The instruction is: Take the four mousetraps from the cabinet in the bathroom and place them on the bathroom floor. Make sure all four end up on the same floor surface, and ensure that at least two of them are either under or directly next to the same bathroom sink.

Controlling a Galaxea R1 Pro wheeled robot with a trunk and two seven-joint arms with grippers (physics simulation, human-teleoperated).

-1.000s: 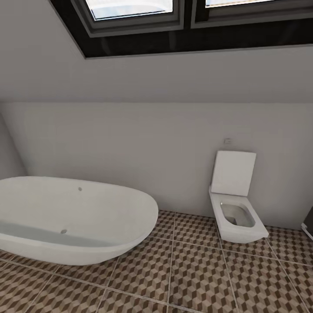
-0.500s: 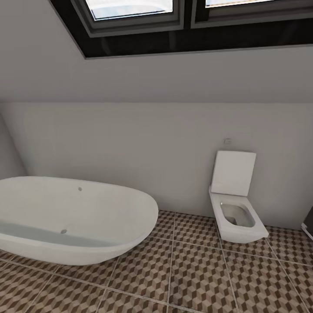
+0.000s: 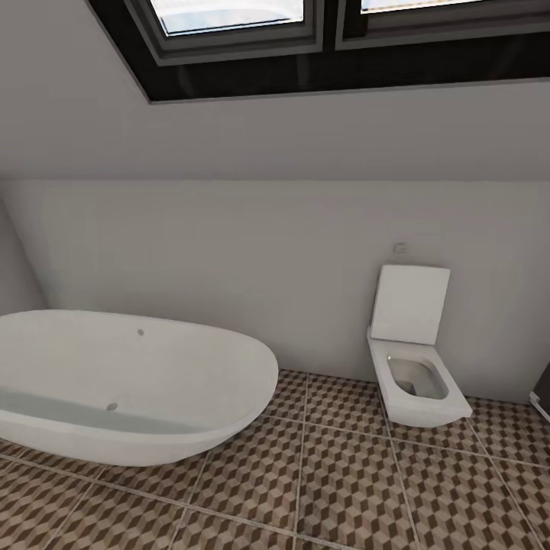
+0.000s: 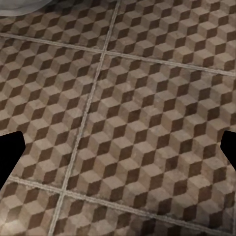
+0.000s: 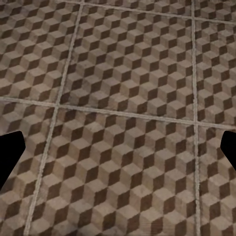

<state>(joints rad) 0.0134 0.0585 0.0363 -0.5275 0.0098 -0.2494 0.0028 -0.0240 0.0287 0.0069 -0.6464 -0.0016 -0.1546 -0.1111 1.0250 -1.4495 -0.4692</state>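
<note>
The bathroom floor (image 3: 344, 489) of cube-patterned brown and beige tiles spreads across the lower part of the head view. The mousetraps and the cabinet are out of view. In the left wrist view my left gripper (image 4: 118, 147) hangs open above bare tiles (image 4: 137, 128), its dark fingertips (image 4: 10, 152) at the frame's two sides with nothing between them. My right gripper (image 5: 118, 150) is likewise open over bare tiles (image 5: 128, 147), its dark fingertips (image 5: 9, 152) wide apart.
A white oval bathtub (image 3: 122, 382) stands at the left on the floor. A white wall-hung toilet (image 3: 416, 359) with its lid up is at the right. A dark object's edge (image 3: 542, 389) shows at the far right. A sloped wall with dark-framed skylights (image 3: 229, 23) rises above.
</note>
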